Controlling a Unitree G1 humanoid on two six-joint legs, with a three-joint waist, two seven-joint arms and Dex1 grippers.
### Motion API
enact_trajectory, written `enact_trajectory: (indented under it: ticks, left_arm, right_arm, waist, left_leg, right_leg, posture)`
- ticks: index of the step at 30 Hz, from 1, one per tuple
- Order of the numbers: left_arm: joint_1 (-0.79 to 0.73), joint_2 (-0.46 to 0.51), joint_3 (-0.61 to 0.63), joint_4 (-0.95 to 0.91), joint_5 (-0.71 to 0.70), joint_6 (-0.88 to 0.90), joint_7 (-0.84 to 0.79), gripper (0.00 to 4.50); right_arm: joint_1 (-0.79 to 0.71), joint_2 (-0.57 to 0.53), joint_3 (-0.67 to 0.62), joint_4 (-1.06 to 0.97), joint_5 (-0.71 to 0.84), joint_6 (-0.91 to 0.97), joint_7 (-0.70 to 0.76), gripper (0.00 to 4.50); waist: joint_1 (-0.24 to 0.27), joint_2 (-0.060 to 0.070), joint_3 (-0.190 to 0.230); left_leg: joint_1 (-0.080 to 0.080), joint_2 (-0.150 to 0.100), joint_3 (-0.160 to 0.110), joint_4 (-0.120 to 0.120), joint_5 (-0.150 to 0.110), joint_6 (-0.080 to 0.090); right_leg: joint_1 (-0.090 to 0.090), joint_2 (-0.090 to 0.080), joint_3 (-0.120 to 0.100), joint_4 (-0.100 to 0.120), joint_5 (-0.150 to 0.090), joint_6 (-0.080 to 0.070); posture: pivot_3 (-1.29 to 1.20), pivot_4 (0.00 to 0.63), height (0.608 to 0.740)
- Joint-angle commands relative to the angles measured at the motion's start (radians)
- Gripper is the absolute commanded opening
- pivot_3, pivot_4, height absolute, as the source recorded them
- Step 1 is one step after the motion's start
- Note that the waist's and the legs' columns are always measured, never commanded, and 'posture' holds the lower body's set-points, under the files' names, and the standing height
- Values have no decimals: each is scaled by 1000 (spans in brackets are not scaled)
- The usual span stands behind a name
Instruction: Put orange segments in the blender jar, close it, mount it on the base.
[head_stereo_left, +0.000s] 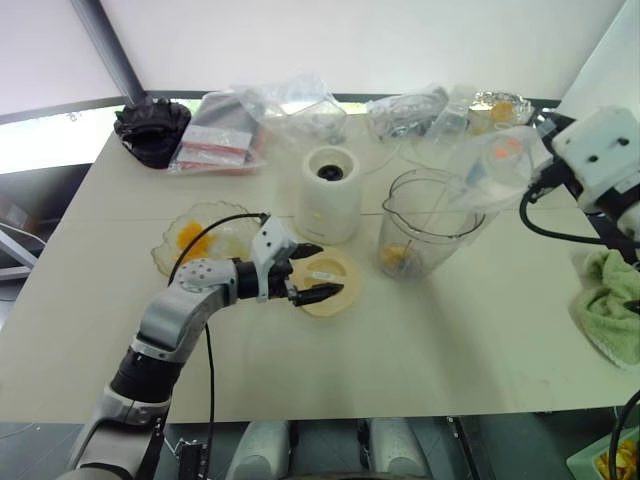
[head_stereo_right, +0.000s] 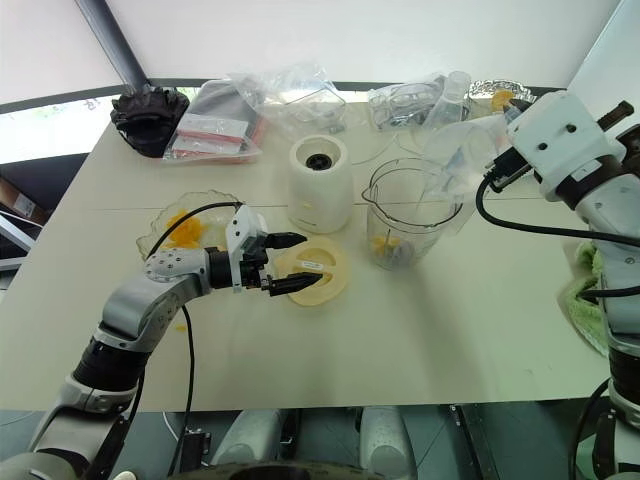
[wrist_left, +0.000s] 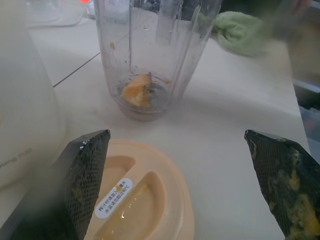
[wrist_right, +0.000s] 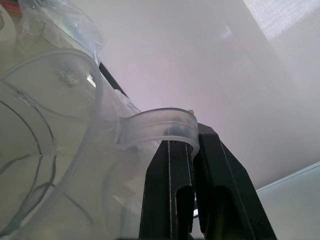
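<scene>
Left eye view puts your left gripper low over the flat cream round plastic lid, which lies on the pale tabletop near the middle. Its jaws stand wide apart, one on each side of the lid's left part, and they grip nothing. The left wrist view shows yellow-orange smears on the black finger pads.

Just right of the lid and a little farther away stands the large clear plastic blender jar, upright on the tabletop and uncovered. A few small glossy orange segments lie at its bottom around the blade. The white cylindrical base with its dark round top socket stands just left of the jar and just beyond the lid, with nothing mounted on it.

Your right gripper is raised at the far right. Its jaws are closed on the curved tab of a small clear plastic cup, which hangs tilted in the air just above and beyond the jar's rim.

To the left of the lid, behind your left arm, sits a scalloped clear glass bowl with more orange pieces in it. A crumpled green cloth lies at the right edge of the tabletop. Clear plastic bags are heaped along the far edge.
</scene>
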Motion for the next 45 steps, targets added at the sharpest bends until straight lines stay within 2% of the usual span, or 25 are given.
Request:
enact_trajectory:
  ticks: [1,5,14,18,24,27,31,40,45]
  left_arm:
    - [-10,1,-5,-21,3,-10,-5,4500]
    - [-9,2,-4,-20,5,-9,-9,4500]
    - [-5,5,-8,-26,6,-4,-14,4500]
    - [-6,5,-11,-28,5,-2,-13,4500]
    - [-6,5,-11,-28,4,0,-12,4500]
    - [-5,5,-9,-32,2,4,-9,4500]
    - [-4,7,-4,-40,-2,14,-3,4500]
    - [-9,13,8,-56,-8,30,-1,4500]
    - [-4,22,12,-69,-9,40,1,4500]
  right_arm:
    - [-22,36,-78,-16,24,46,-34,27]
    - [-17,82,-125,-11,39,106,-58,27]
    - [-140,224,-304,-1,167,451,-206,27]
    - [-197,297,-422,40,206,577,-306,27]
    - [-199,391,-563,106,259,649,-386,27]
    - [-196,501,-699,186,305,628,-464,27]
    - [-159,554,-730,259,337,546,-480,27]
    - [-83,567,-652,507,339,243,-473,27]
    - [-77,553,-624,615,341,151,-514,27]
  waist:
    - [0,0,0]
    - [0,0,0]
    - [0,0,0]
    - [0,0,0]
    - [0,1,-1]
    - [-1,0,-1]
    - [-5,3,-2]
    - [-29,5,-2]
    - [-29,5,-2]
  left_leg:
    - [0,0,0,0,0,0]
    - [0,0,0,0,0,0]
    - [0,0,0,0,0,0]
    - [0,0,0,0,0,0]
    - [0,0,0,0,0,0]
    - [1,0,0,0,0,0]
    - [1,0,1,0,0,0]
    - [2,0,2,0,0,0]
    - [3,0,2,0,0,0]
  right_leg:
    - [0,0,0,0,0,0]
    - [0,0,0,0,0,0]
    - [0,0,0,1,0,0]
    - [0,0,0,1,0,0]
    - [0,0,0,1,1,1]
    - [0,0,0,2,2,3]
    - [0,0,0,3,2,3]
    - [0,1,1,5,2,3]
    - [0,1,1,6,2,3]
  posture:
    - [0,150,740]
    - [0,150,740]
    - [0,150,740]
    - [0,150,740]
    - [0,150,740]
    - [0,150,740]
    - [0,150,740]
    - [0,150,740]
    - [0,150,740]
